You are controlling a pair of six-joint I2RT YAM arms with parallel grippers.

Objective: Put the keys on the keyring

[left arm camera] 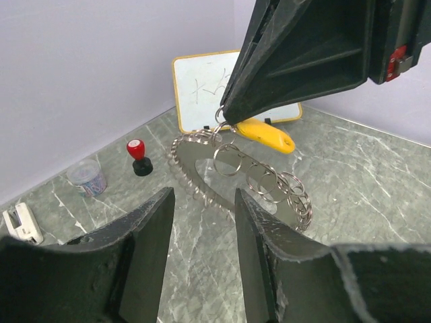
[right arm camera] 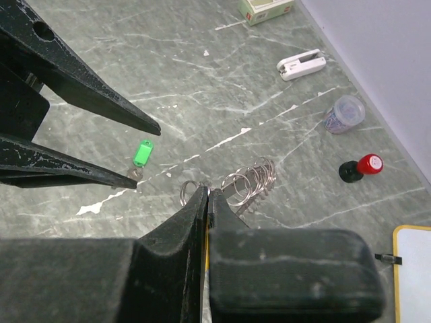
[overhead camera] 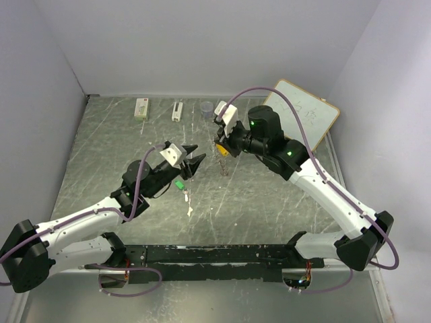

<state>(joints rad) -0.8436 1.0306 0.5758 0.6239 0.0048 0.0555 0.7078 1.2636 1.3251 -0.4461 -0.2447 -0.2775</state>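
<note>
Left gripper (overhead camera: 196,155) jaws stand released, green key (right arm camera: 142,153) on the table far below the tips, while right gripper (right arm camera: 205,195) jaws pinch the keyring (left arm camera: 195,161).

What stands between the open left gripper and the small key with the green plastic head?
Nothing visible does. The green-headed key lies on bare tabletop well below the fingertips of the left gripper; the large ridged silver keyring is held aside by the shut right gripper.
</note>
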